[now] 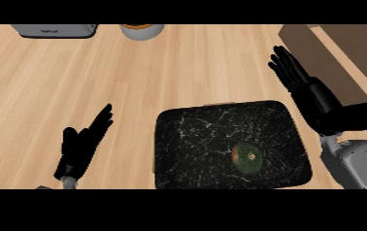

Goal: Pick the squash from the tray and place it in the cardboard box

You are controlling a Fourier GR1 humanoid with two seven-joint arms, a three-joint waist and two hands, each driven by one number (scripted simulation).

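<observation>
A dark green squash (248, 158) with an orange patch lies on the black marbled tray (193, 128), toward its lower right. The brown cardboard box (337, 45) stands at the right edge of the counter, cut off by the view. My right hand (305, 87) hovers open between the tray's right rim and the box, fingers straight and pointing up-left, holding nothing. At the lower left my left hand (82, 147) rests open on the counter side of the tray, fingers up, well apart from it.
A grey appliance (54, 30) sits at the top left edge. Beside it a grey cup (141, 31) with orange contents stands at the top middle. Bare wooden counter (179, 70) stretches between them and the tray.
</observation>
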